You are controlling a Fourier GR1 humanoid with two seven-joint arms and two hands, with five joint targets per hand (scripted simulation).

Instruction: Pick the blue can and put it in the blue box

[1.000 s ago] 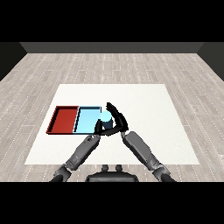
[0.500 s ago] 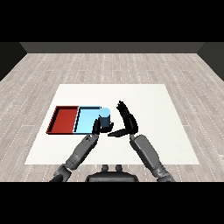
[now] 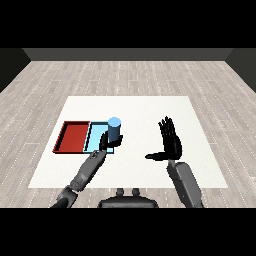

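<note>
The blue can (image 3: 114, 129) is held upright in my left hand over the right end of the light blue tray (image 3: 95, 136). My left hand (image 3: 104, 143) sits low against the can's near left side, over the tray's front right corner, fingers closed round the can. My right hand (image 3: 171, 141) is open, fingers straight and pointing up with the thumb out to the left. It hangs over the table well to the right of the can and holds nothing.
The red tray (image 3: 74, 136) lies against the left side of the light blue tray. Both rest on the white table (image 3: 150, 107), which reaches far back and right of the hands. Wooden floor surrounds it.
My right hand let go of the can at the light blue tray and drew back to the right, opening flat. The can is now held by my left hand alone. My left hand moved left with the can.
</note>
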